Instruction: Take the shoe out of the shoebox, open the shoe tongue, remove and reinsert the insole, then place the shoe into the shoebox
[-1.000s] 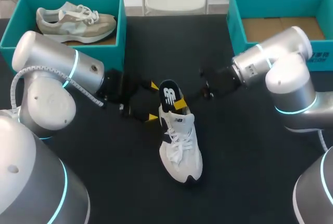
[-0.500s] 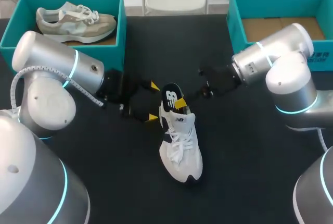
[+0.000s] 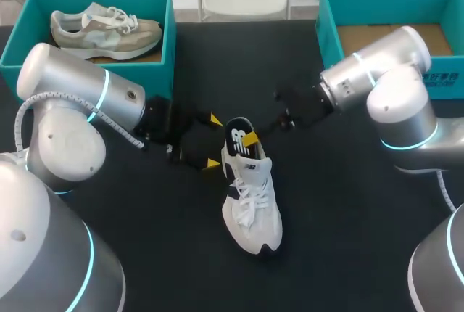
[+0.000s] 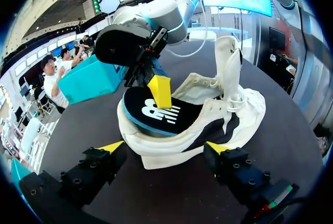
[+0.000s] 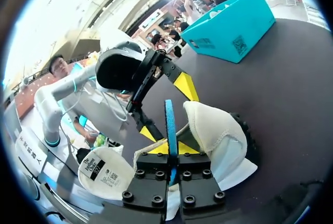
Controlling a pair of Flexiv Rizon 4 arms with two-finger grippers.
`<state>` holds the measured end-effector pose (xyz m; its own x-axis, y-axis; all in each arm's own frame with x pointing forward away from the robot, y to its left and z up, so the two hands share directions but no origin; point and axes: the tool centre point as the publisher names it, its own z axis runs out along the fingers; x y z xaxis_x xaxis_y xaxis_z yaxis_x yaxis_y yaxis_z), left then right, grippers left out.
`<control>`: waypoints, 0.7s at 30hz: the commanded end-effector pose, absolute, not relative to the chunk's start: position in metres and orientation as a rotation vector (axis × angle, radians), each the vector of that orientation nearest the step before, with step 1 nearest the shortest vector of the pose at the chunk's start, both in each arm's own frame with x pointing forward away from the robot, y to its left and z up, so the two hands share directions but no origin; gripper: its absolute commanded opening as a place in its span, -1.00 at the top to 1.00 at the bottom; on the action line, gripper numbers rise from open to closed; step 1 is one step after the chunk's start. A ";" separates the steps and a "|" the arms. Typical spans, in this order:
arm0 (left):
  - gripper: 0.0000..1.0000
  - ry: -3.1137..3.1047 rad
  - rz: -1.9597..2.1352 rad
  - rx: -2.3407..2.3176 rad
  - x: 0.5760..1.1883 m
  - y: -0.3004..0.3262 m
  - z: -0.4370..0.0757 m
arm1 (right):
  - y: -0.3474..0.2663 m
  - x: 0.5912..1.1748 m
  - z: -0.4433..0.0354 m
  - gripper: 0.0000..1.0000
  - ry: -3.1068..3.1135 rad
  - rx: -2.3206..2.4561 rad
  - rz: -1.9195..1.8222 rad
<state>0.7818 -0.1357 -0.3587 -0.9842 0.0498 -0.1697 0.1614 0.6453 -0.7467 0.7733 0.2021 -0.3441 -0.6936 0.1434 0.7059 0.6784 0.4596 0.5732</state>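
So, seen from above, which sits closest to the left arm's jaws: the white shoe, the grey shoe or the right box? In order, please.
1. White shoe: mid-table, its heel just ahead of the open jaws of the left gripper.
2. Grey shoe: in the left box, far left corner.
3. Right box: far right corner, past the right arm.

Here we are at a robot work cell, a lab-style test bench, and everything on it says so. One flat black surface (image 3: 348, 254) carries the whole setup. The left arm (image 3: 80, 101) and right arm (image 3: 391, 87), both silver with cyan rings glowing at the joints, come in from either side. A teal left box (image 3: 167, 51) holds a grey shoe (image 3: 105, 29), and a matching right box (image 3: 328, 33) shows its bare cardboard floor. A white shoe (image 3: 250, 196) lies mid-surface between the arms.
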 end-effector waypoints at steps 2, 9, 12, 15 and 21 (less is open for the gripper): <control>-1.00 2.727 -1.254 0.175 0.781 -0.136 -0.359 | 0.202 0.755 -0.351 1.00 -2.105 -0.709 -1.175; -1.00 2.727 -1.254 0.175 0.781 -0.136 -0.359 | 0.202 0.740 -0.354 1.00 -2.074 -0.748 -1.133; -1.00 2.727 -1.254 0.175 0.781 -0.136 -0.359 | 0.201 0.741 -0.352 1.00 -2.075 -0.760 -1.127; -1.00 2.727 -1.254 0.175 0.781 -0.136 -0.359 | 0.199 0.746 -0.347 1.00 -2.096 -0.769 -1.135; -1.00 2.727 -1.254 0.175 0.781 -0.136 -0.359 | 0.196 0.752 -0.336 0.44 -2.138 -0.774 -1.147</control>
<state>0.7818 -0.1357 -0.3587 -0.9842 0.0497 -0.1697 0.1613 0.6453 -0.7467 0.7553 0.1981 -0.3447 -0.6543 0.1945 0.7308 0.7199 0.4564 0.5230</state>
